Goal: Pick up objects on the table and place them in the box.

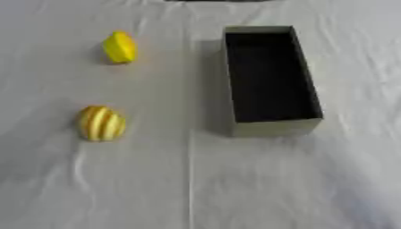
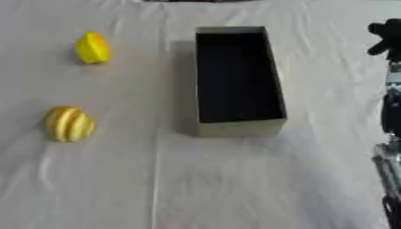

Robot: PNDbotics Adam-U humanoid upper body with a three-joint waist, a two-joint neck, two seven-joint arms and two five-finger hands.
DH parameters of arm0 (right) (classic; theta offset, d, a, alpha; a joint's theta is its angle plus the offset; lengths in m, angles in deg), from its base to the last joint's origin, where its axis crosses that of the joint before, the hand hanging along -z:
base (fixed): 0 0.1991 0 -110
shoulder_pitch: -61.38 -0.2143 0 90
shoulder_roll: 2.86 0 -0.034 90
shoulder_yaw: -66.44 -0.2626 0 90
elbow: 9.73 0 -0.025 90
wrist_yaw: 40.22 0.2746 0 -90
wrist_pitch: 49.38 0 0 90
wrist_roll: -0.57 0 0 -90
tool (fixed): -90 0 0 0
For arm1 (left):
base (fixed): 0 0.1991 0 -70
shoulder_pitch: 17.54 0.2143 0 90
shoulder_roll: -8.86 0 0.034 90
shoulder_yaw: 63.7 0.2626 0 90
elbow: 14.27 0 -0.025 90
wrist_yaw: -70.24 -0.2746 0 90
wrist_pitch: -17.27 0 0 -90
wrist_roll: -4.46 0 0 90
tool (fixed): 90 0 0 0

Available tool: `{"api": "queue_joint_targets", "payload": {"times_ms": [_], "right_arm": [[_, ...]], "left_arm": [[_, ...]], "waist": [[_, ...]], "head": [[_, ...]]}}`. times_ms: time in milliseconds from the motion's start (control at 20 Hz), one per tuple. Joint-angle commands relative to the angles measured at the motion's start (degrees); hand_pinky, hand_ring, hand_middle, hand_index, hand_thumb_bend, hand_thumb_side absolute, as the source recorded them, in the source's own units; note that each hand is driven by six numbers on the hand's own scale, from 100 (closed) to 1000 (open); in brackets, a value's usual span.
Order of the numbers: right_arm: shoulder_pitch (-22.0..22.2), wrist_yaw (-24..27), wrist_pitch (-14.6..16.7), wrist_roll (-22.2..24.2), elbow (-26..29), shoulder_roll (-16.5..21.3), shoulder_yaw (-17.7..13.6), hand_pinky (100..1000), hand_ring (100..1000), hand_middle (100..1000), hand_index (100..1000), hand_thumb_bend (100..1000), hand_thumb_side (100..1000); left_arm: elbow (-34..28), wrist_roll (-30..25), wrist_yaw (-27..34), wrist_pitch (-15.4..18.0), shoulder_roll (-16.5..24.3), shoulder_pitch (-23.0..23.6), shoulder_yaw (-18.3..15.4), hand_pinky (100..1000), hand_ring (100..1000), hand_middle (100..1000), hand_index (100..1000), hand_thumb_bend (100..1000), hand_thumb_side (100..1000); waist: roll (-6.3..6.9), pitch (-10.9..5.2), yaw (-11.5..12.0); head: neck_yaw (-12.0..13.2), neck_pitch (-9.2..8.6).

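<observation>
White cloth (image 1: 196, 188): yellow fruits (image 1: 101, 123) far left of right hand (image 2: 386, 36).

Right hand (image 2: 387, 36) cut off by the right-eye view's right edge; fingers too blurred to read. A dark strip (image 1: 215, 1) at the table's far edge is cropped, unidentifiable.

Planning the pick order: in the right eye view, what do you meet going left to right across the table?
Striped yellow fruit → plain yellow fruit → open box → the robot's right hand at the right edge.
</observation>
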Motion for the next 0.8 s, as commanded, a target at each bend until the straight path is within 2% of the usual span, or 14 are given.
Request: {"api": "queue_joint_targets", "payload": {"times_ms": [50, 250, 350, 450, 500, 600, 700, 800], "right_arm": [[-0.5, -0.1, 0.0, 0.2, 0.9, 1.8, -0.1, 884, 741, 432, 711, 100, 585], [-0.6, 0.1, -0.1, 0.5, 0.9, 1.8, 0.1, 885, 741, 430, 710, 100, 586], [-0.7, 0.2, -0.2, 0.6, 0.9, 1.8, 0.1, 885, 740, 429, 710, 100, 586], [-0.8, 0.4, -0.4, 0.8, 0.9, 1.7, 0.2, 885, 740, 429, 710, 100, 587], [-0.8, 0.4, -0.4, 0.8, 0.9, 1.7, 0.2, 885, 740, 428, 709, 100, 587], [-0.8, 0.5, -0.6, 0.9, 0.9, 1.6, 0.2, 886, 740, 428, 709, 100, 588], [-0.9, 0.6, -0.8, 0.9, 0.9, 1.4, 0.2, 886, 740, 427, 709, 100, 589], [-0.9, 0.6, -0.9, 1.0, 0.9, 1.3, 0.1, 886, 740, 426, 708, 100, 590]], "left_arm": [[-0.9, -3.3, -2.7, -0.7, 4.0, -2.2, 2.1, 842, 829, 802, 887, 100, 219], [-0.9, -10.5, -4.9, -2.5, 4.7, -5.0, 5.2, 866, 858, 826, 900, 100, 228], [-0.9, -14.5, -5.6, -3.5, 4.7, -6.1, 6.5, 875, 868, 829, 902, 102, 183], [-0.9, -18.6, -6.8, -4.4, 4.8, -6.9, 7.8, 881, 876, 834, 905, 170, 169], [-0.9, -20.6, -7.7, -4.7, 4.9, -7.0, 8.3, 888, 886, 839, 909, 247, 171], [-0.9, -23.9, -9.7, -5.5, 5.0, -6.8, 9.1, 891, 892, 840, 908, 331, 176], [-0.9, -26.3, -11.8, -6.5, 5.1, -5.9, 9.7, 895, 898, 844, 910, 378, 225], [-0.9, -27.8, -13.7, -7.7, 5.3, -4.8, 10.1, 900, 901, 844, 909, 384, 285]], "waist": [[0.17, -0.91, -0.2], [0.28, -0.93, -0.5], [0.36, -0.93, -0.6], [0.45, -0.93, -0.8], [0.51, -0.92, -0.9], [0.64, -0.88, -1.0], [0.75, -0.82, -1.2], [0.90, -0.75, -1.3]], "head": [[0.4, -0.53], [1.0, -0.50], [1.3, -0.52], [1.5, -0.53], [1.6, -0.53], [1.7, -0.52], [1.8, -0.47], [1.9, -0.35]]}}
